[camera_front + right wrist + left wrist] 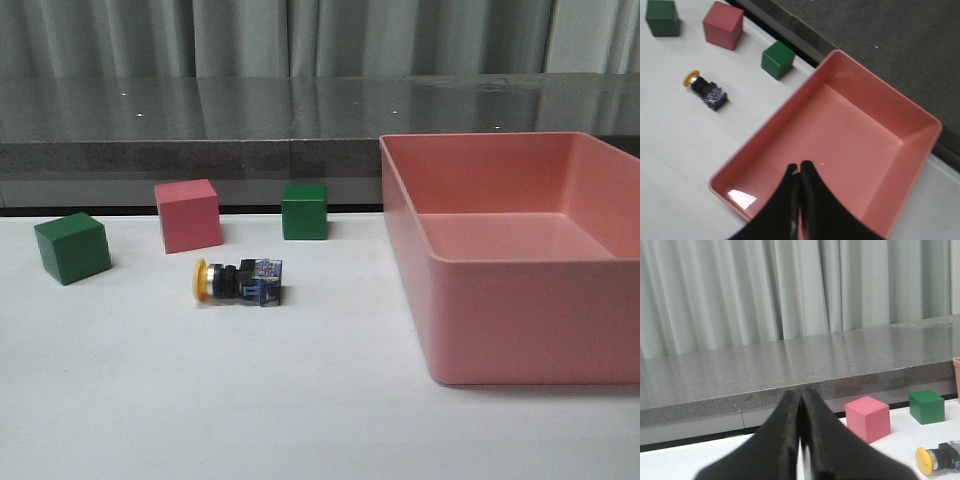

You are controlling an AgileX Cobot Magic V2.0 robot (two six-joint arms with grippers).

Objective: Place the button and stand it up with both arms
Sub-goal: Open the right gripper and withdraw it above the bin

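The button [238,281] lies on its side on the white table, yellow cap to the left, clear-blue base to the right, in front of the cubes. It also shows in the left wrist view as the button [939,458] and in the right wrist view as the button [705,89]. My left gripper [801,396] is shut and empty, high over the table, well short of the button. High over the pink bin hangs my right gripper [799,167], shut with nothing in it. Neither arm shows in the front view.
A pink bin [560,335] fills the right side of the table. One pink cube [187,214] and two green cubes [304,211] [72,247] stand behind the button. A grey stone ledge [200,150] runs along the table's far edge.
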